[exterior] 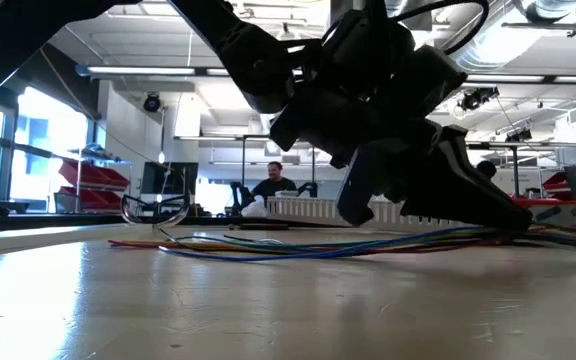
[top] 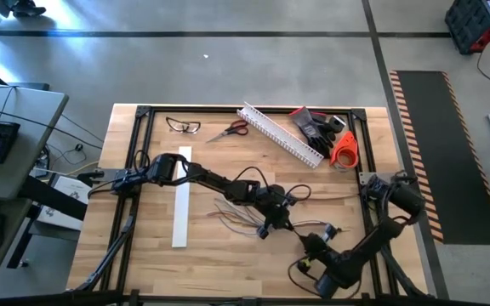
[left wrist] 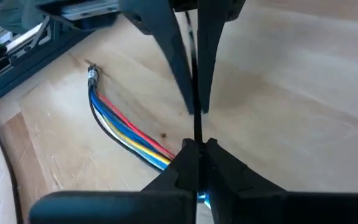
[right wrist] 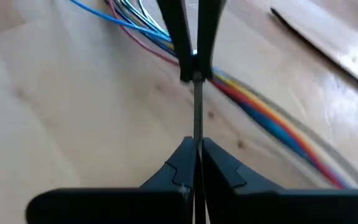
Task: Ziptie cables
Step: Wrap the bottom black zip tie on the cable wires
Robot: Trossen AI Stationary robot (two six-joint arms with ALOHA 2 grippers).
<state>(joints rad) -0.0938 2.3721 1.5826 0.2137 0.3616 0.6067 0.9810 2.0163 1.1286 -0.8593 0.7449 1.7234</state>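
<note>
My left gripper and my right gripper face each other tip to tip over the middle of the counter, roughly at the five o'clock side of centre in the overhead view. Both pairs of fingers are pinched tight on the same ziptie, a thin dark strip stretched straight between them. The cables lie flat on the wood right under that strip, a fanned bundle of blue, yellow, red and white wires running out toward nine o'clock from my left gripper. I cannot tell whether the strip passes under the bundle or only over it. The risk, as I judge it, is in the pull: the strip is slim and stiff, so a tug that is uneven between my two arms could slide it out of one pinch. The wires are limp and spread, so closing the loop carelessly could catch only some and leave strays outside. Pressing low could also drag the bundle sideways.
</note>
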